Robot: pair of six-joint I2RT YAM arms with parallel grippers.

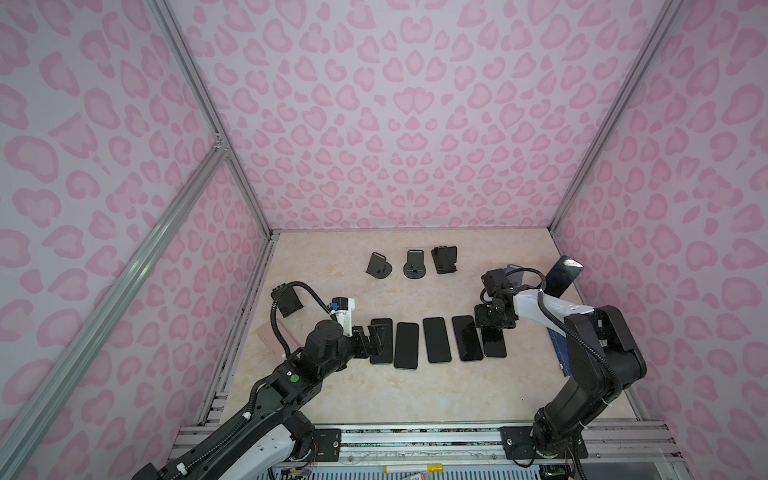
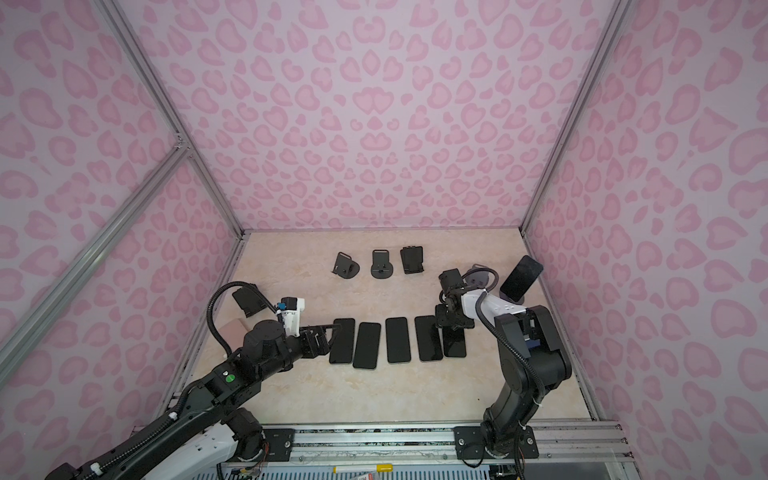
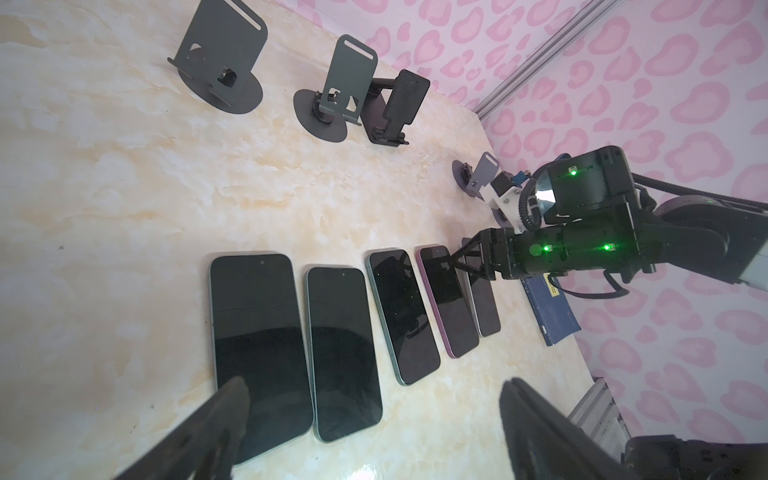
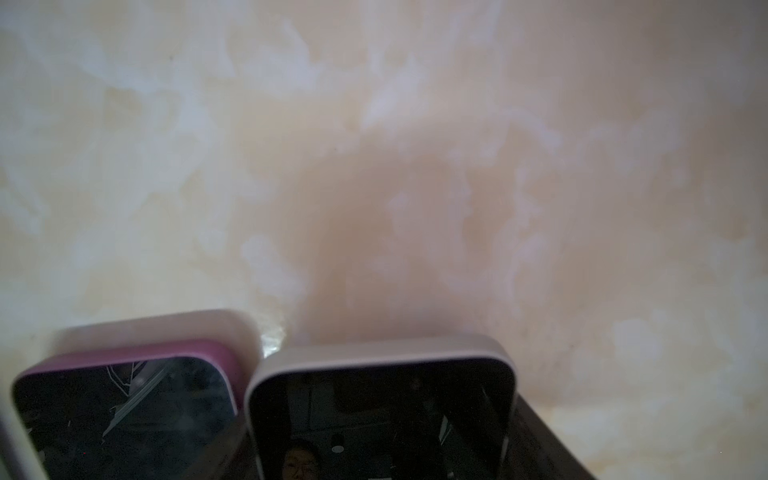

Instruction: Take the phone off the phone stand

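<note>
Left gripper [image 3: 374,390] spread wide over the marble table [image 3: 124,187], right gripper [image 1: 493,330] pinching a grey-rimmed phone [image 4: 382,415], just beside a purple-rimmed phone [image 4: 124,407]

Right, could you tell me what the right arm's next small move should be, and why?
Probably open the right gripper. Its jaws seem closed across the far end of the rightmost phone, which already lies flat on the table, in the row beside the purple phone. Letting go would free that arm for the propped phone farther back on the right.
</note>
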